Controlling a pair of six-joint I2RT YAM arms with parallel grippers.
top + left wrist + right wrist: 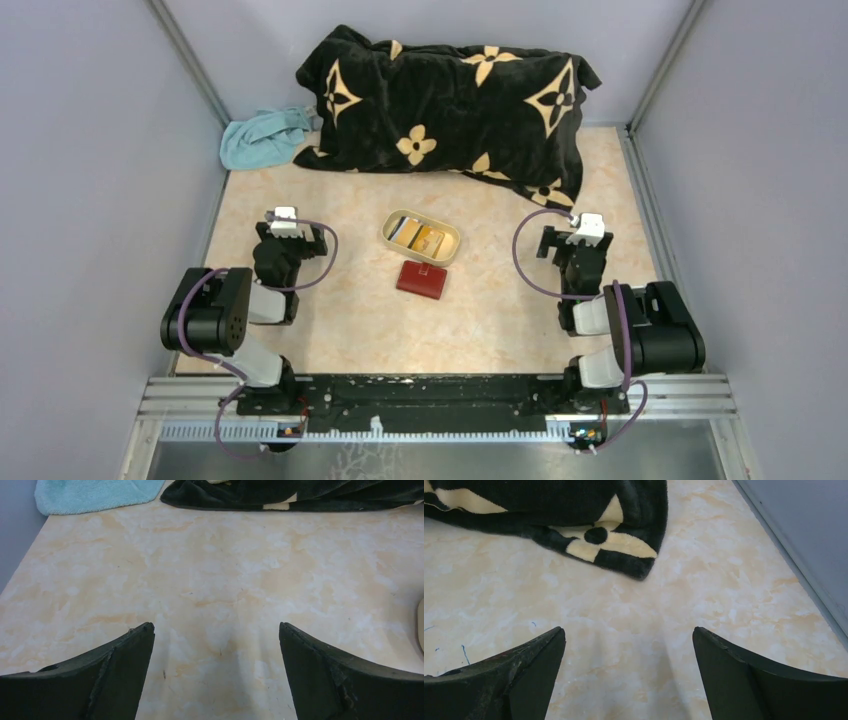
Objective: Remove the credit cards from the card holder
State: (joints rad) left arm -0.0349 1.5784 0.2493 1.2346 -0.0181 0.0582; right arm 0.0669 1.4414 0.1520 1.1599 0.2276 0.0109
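Note:
The card holder (422, 280), a small dark red wallet, lies flat and folded shut at the table's middle. Just behind it, credit cards (428, 241) lie in a beige oval tray (452, 247): an orange-yellow one and a dark and white one show. My left gripper (290, 238) (216, 630) hangs open over bare table, well left of the wallet. My right gripper (575, 243) (629, 630) is open too, well right of it, with nothing between its fingers. Neither wrist view shows the wallet.
A black blanket (450, 100) with cream flower shapes is heaped along the back; its corner (624, 555) lies ahead of the right gripper. A teal cloth (262, 138) (95, 495) sits at the back left. Grey walls close in the sides. The tray's rim (421, 625) shows at the left wrist view's right edge.

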